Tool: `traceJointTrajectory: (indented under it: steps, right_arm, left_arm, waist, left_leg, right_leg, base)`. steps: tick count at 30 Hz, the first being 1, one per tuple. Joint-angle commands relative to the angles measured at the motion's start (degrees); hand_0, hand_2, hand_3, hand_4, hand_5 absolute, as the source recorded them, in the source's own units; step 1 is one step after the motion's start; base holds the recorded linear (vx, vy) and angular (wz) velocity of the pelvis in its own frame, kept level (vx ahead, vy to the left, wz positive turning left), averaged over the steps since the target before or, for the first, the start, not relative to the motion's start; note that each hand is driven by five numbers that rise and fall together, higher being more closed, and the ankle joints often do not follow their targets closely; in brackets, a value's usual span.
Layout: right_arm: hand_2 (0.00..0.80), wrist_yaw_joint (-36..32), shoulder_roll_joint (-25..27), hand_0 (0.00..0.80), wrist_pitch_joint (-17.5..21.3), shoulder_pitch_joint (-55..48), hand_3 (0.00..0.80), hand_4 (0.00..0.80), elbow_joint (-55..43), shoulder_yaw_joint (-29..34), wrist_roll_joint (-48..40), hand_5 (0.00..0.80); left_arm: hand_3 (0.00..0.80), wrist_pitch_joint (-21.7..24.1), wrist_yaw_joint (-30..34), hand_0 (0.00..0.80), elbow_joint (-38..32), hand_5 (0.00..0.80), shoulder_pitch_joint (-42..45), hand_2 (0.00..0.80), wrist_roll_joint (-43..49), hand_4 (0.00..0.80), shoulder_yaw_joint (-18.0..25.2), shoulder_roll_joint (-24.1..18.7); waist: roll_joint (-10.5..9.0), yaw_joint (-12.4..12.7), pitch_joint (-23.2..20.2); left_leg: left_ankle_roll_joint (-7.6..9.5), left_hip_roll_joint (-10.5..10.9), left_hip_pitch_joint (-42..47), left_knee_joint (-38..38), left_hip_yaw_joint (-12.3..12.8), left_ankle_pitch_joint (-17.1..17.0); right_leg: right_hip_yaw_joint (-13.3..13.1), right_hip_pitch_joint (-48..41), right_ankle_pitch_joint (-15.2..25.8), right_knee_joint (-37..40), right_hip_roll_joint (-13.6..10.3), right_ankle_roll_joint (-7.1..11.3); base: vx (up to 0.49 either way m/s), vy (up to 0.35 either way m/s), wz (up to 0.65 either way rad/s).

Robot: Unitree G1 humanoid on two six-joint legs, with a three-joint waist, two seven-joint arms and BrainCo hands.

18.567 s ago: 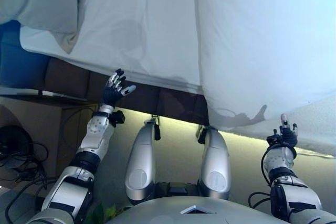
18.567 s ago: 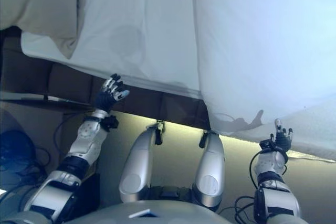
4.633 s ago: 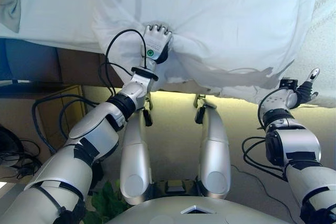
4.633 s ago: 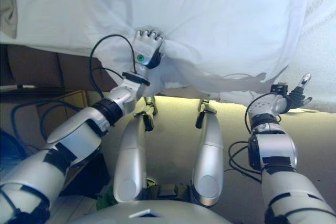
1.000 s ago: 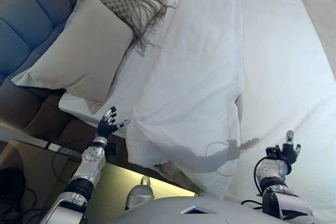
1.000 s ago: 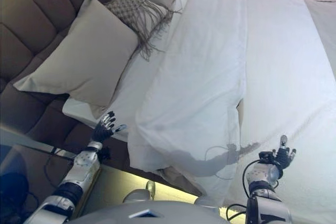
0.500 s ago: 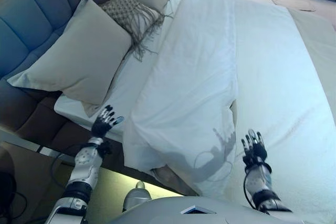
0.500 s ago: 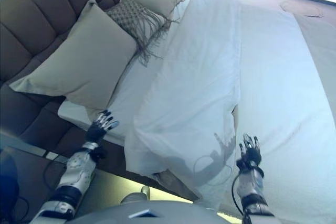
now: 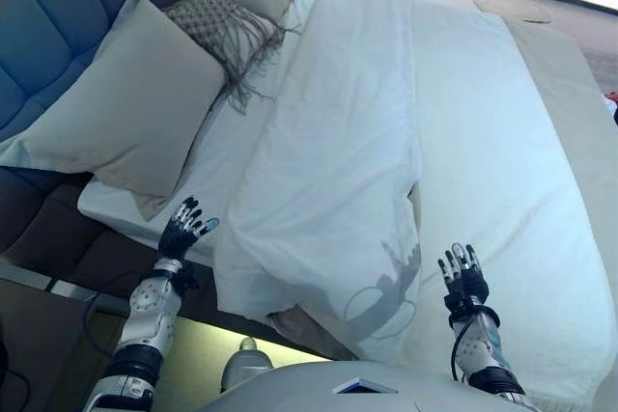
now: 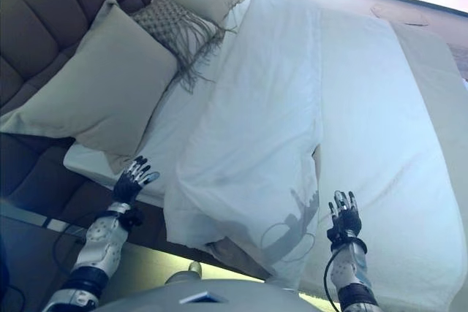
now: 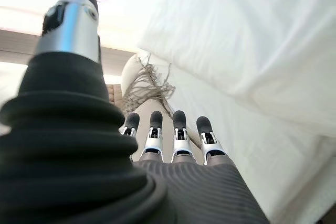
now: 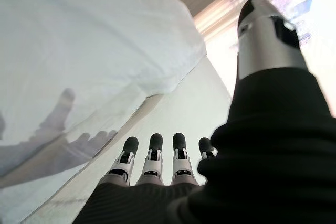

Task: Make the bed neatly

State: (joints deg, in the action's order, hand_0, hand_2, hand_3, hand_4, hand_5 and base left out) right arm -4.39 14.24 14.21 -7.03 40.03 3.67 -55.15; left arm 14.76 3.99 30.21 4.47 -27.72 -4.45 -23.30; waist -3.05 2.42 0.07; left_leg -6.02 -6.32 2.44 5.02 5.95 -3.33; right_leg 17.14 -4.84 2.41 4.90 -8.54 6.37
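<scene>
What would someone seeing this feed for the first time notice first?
The white duvet folded back in a long band down the middle of the bed, baring the sheet on the robot's right. Then the pillows against the tufted headboard at left, and both open hands, left hand and right hand, raised at the near edge.

silver-grey arms, dark ribbed wrist covers, dark-tipped silver fingers (image 11: 179, 132)

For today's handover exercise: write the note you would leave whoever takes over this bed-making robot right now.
Left hand: open, holding nothing, raised by the bed's near edge below the big pillow.
Right hand: open, holding nothing, raised over the flat sheet.
Duvet: folded back in a long strip down the middle of the bed.
Done: pillows stand at the headboard.
Left: spread the duvet flat and smooth it.
</scene>
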Motion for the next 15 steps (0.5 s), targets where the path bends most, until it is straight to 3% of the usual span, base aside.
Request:
traceJointTrajectory:
  steps: [1,8,15]
  right_arm:
    - [0.0,-0.4,1.88,0.0,0.07,0.59,0.0,0.0,-4.84,1.11,1.57,0.0]
    - [0.0,0.0,2.01,0.0,-2.7,0.3,0.0,0.0,-1.01,0.26,4.81,0.0]
    - [0.0,1.01,2.75,0.0,-4.01,2.73,0.0,0.0,10.19,0.07,9.66,0.0]
  left_arm:
    - [0.0,1.9,0.24,0.0,-2.57,0.0,-1.44,0.0,1.95,0.0,2.73,-0.33]
    - [0.0,0.66,1.4,0.0,-2.87,0.0,-0.63,0.0,2.34,0.0,2.32,-0.48]
    - [0.0,-0.62,3.32,0.0,-2.15,0.0,0.41,0.0,3.12,0.0,0.64,-0.99]
  waist:
    - [1.03,0.61,0.32]
    - [1.51,1.51,0.53]
    - [2.19,3.86,1.61]
  left_leg:
    - [1.43,-2.11,0.09,-2.02,1.99,1.3]
    - [1.36,-2.04,-0.17,-2.18,1.32,1.26]
    - [1.48,-1.93,-1.45,-3.92,-0.59,1.91]
  right_leg:
    - [-1.0,1.85,1.98,-2.49,-3.55,2.87]
    - [-0.52,1.54,1.92,-2.58,-4.05,3.11]
    - [0.18,1.65,1.11,-4.07,-5.12,3.38]
  base:
    - [0.0,0.0,0.0]
    - [0.047,0.006,0.0]
    - [0.092,0.013,0.03]
